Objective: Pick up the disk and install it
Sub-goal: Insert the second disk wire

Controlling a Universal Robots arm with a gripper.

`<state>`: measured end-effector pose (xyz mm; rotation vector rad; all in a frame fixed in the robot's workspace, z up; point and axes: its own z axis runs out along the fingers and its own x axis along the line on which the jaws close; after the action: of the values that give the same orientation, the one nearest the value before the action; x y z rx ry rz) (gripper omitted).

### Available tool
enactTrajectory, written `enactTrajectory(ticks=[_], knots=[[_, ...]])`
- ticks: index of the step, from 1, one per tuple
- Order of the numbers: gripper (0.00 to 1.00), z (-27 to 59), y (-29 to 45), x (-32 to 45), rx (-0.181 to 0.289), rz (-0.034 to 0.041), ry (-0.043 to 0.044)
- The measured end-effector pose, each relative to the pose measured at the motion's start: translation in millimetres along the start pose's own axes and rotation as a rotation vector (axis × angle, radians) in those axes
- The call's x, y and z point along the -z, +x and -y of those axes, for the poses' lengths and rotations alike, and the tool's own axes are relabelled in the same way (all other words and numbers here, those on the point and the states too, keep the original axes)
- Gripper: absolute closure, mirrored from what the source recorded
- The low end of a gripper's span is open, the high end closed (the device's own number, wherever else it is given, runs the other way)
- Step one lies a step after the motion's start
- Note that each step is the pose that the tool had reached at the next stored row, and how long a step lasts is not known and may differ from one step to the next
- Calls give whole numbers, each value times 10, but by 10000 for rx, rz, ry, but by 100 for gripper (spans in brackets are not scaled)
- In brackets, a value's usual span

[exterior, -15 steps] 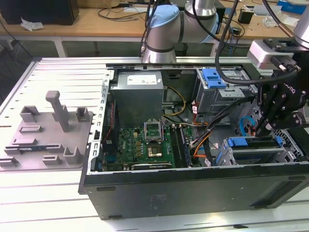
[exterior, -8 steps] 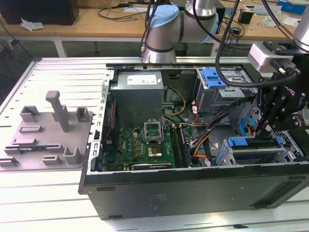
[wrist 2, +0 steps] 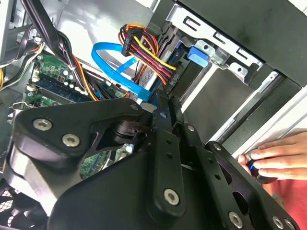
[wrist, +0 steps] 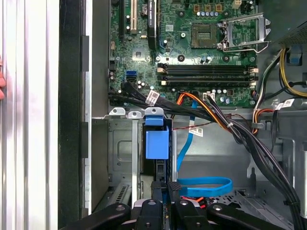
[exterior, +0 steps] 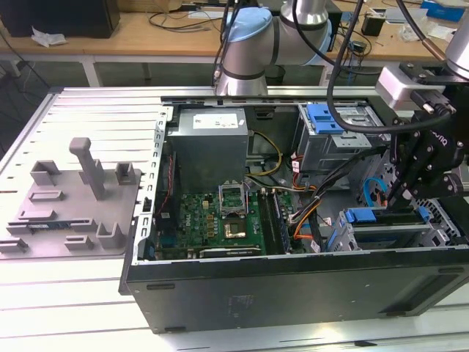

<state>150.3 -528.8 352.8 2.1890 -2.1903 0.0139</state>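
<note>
The disk [exterior: 363, 215] sits edge-on in a slot of the metal drive cage [exterior: 410, 236] at the front right corner of the open computer case; its blue carrier tab [wrist: 157, 143] shows between the cage walls, and again in the second wrist view [wrist 2: 197, 55]. My gripper [exterior: 393, 196] hangs just above the cage, to the exterior view's right of the blue tab. Both wrist views show its black fingers [wrist: 158, 188] pressed close together at the disk's near end. My gripper [wrist: 166, 188] [wrist 2: 163, 103] is closed on the disk, with its edge between the fingers.
A blue data cable [wrist: 201, 186] and a bundle of power wires [wrist 2: 144, 45] lie beside the cage. The motherboard [exterior: 220, 220] fills the case's middle. A grey fixture with upright posts [exterior: 69, 198] stands on the table outside the case. A person's hand [wrist 2: 268, 160] rests by the case's edge.
</note>
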Motion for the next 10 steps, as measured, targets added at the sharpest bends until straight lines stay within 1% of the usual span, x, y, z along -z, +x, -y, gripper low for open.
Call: enactTrajectory(ticks=[10], knots=[[84,1,-3,-30,106,-2,4]])
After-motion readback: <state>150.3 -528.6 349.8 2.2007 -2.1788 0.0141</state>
